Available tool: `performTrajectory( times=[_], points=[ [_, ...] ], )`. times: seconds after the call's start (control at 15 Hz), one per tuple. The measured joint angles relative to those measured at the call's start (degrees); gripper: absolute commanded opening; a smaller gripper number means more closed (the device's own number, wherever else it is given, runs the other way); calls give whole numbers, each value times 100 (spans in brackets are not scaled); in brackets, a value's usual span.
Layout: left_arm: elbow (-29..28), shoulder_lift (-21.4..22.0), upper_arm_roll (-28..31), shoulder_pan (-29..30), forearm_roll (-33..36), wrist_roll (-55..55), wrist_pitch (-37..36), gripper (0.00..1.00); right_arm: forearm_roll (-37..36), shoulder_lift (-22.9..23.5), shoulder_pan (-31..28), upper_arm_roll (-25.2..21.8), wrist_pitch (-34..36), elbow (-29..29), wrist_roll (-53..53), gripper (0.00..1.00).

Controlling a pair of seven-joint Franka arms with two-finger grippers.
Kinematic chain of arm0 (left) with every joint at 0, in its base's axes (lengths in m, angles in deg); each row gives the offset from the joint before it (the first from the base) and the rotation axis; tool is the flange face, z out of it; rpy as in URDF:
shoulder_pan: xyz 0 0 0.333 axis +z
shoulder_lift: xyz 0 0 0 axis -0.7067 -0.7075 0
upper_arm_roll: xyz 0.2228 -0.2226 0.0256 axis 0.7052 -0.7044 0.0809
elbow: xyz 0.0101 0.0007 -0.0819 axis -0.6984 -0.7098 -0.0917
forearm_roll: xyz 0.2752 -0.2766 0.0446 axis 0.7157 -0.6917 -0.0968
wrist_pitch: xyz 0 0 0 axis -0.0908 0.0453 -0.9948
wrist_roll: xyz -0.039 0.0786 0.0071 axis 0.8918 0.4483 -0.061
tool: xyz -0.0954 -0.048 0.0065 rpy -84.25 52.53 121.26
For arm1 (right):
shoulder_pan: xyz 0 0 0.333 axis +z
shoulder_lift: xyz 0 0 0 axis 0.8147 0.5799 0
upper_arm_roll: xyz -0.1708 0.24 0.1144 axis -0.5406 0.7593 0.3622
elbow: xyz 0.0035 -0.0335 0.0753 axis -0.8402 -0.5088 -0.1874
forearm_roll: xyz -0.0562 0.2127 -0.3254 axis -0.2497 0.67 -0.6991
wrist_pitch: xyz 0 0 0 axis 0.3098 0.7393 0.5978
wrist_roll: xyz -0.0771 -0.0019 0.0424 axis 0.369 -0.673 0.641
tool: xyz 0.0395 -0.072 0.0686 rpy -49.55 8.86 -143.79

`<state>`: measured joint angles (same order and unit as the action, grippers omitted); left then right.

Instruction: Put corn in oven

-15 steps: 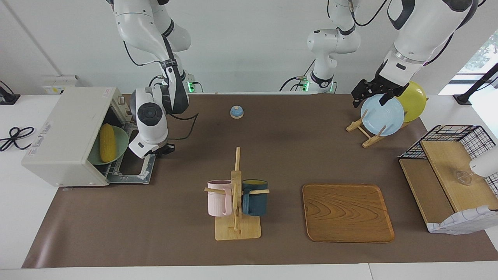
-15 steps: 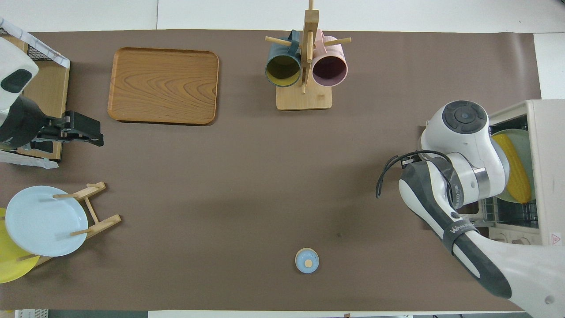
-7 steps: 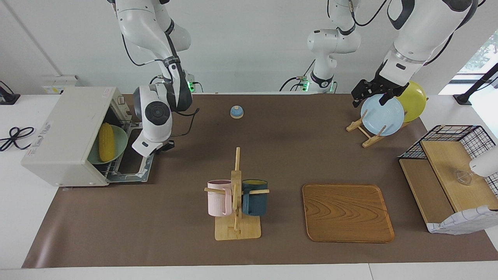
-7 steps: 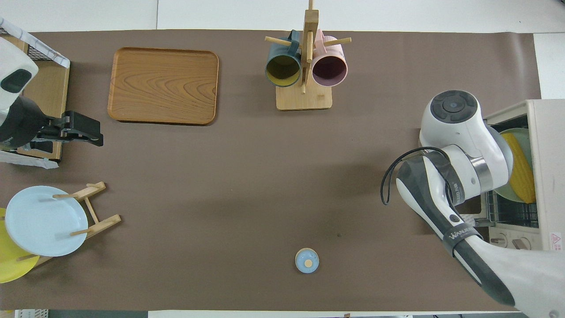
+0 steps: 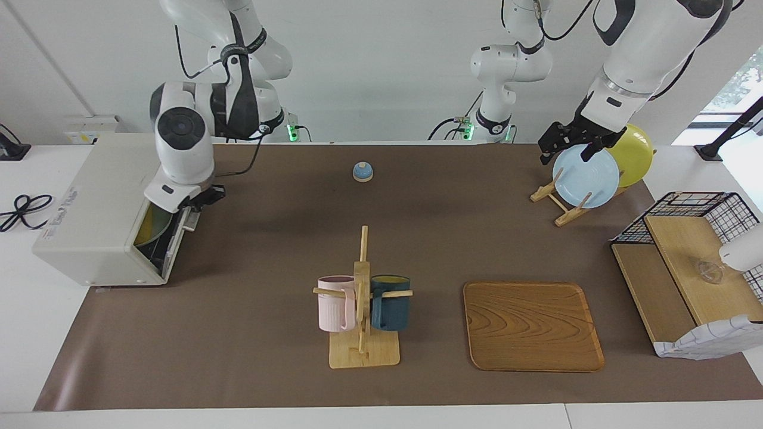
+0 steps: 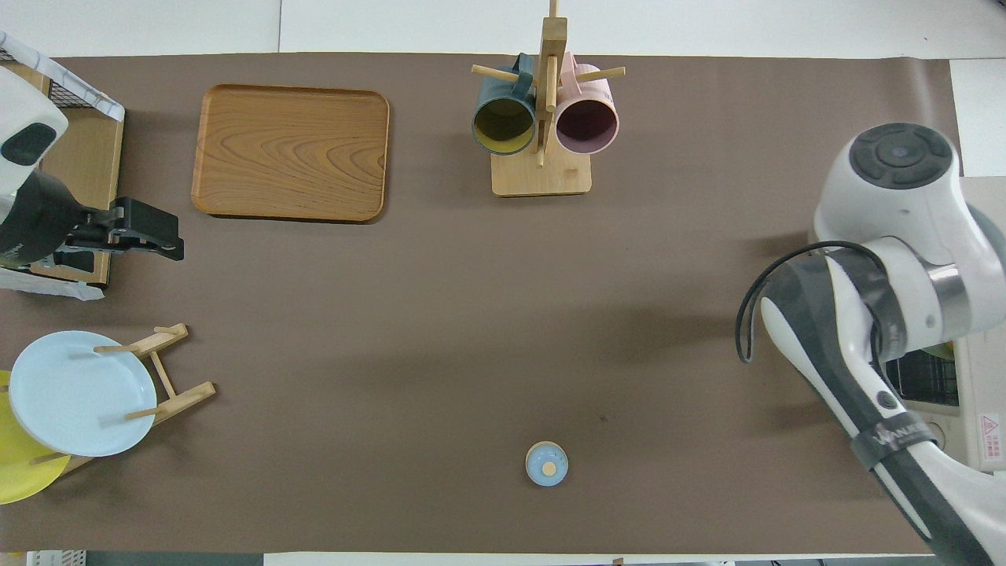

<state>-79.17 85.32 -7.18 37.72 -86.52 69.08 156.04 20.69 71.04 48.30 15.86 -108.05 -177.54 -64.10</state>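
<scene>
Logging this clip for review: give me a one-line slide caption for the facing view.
Right end effector, shut, at the nearly closed door of the oven, plate inside; left end effector open, waiting over the plate rack.

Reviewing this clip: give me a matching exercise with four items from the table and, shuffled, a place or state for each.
Items:
1. oven door
2. light blue plate
3. pink mug
4. right gripper

Places/states:
A. stands in the wooden plate rack
B. hangs on the wooden mug stand
C. nearly shut
D. shut, at the top edge of the oven door

Pairs: 1-C, 2-A, 3-B, 4-D
</scene>
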Motion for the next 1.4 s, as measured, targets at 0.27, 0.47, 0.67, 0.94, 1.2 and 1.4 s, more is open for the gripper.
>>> performTrajectory(
  times=[0.27,0.47,0.67,0.94,1.2,1.4],
  points=[
    [0,0,0,0,0,0,0,100,49,-39,-292,-24,-11,61,-373,0],
    [0,0,0,0,0,0,0,100,861,-153,-392,-70,243,240,-422,18],
    [0,0,0,1,0,0,0,100,1886,-619,-459,-72,1114,1120,-621,40],
    [0,0,0,1,0,0,0,100,2066,-731,-351,17,1511,1586,-621,100],
    [0,0,0,2,0,0,0,100,2064,-615,-297,26,1500,1650,-471,100],
    [0,0,0,2,0,0,0,100,2060,-562,-279,28,1613,1789,-356,100]
  ],
)
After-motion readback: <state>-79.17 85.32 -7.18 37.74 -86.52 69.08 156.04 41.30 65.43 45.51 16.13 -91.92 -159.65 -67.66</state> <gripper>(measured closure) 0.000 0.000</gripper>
